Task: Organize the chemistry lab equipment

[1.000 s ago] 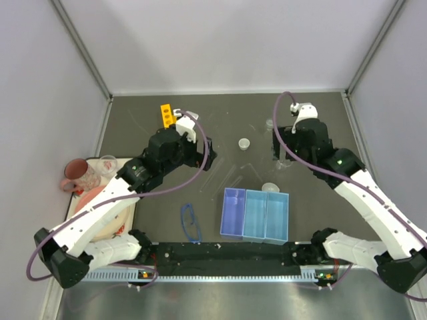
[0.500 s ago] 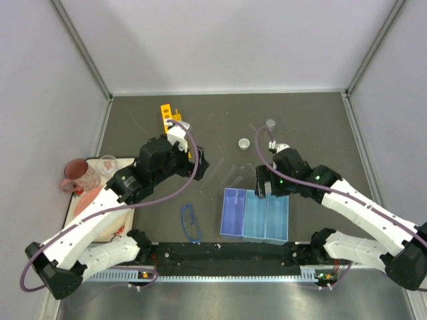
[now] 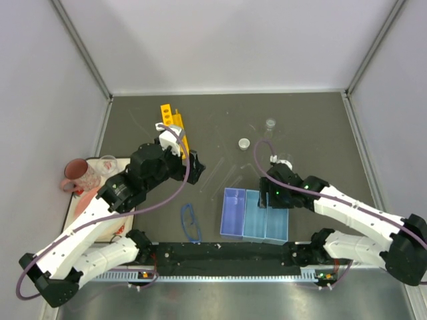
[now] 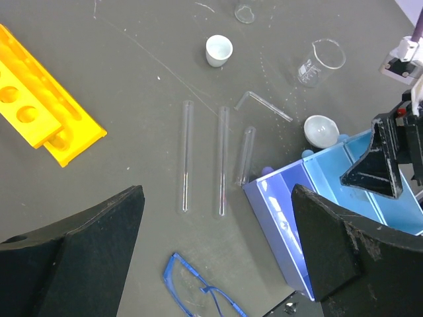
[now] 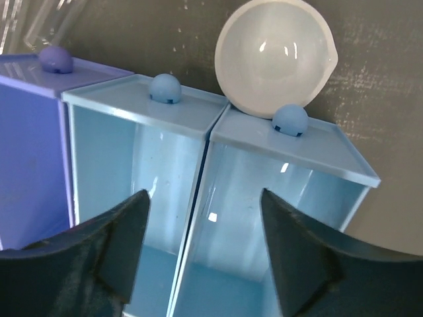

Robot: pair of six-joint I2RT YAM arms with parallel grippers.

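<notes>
Chemistry lab equipment lies spread across the dark table [image 3: 313, 127].

Your left gripper [image 4: 217, 191] hangs over the middle of the table. Its jaws are spread wide, and it grasps and touches nothing. Your right gripper [image 5: 203, 198] hovers over the far end of the light-blue tray [image 3: 255, 217]. Its jaws are apart with nothing between them, and they straddle the wall between the middle and right compartments.

- **Tray:** it sits close to the table's near edge, right of centre.
- **Rack:** the yellow rack [image 4: 39, 105] lies at the far left, and your left arm crosses its near end in the top view.
- **Goggles:** the goggles [image 3: 191, 222] lie just left of the tray, near the near edge.
- **Tubes:** three straight tubes [image 4: 223, 162] lie side by side but apart under your left gripper, between rack and tray. A bent tube [image 4: 264, 105] lies just beyond them.
- **Beakers:** one beaker [image 4: 320, 61] stands upright beyond the tray, and a second beaker [image 3: 270, 123] stands further back.
- **Dishes:** one white dish [image 5: 274, 56] sits hard against the tray's far rim at the right compartment's corner, though contact cannot be confirmed. Another dish [image 4: 219, 49] stands alone further back.

Open room lies right of the tray, toward the right wall [image 3: 400, 80]. A mug [image 3: 73, 175] and a cup [image 3: 108, 165] crowd the left edge.
</notes>
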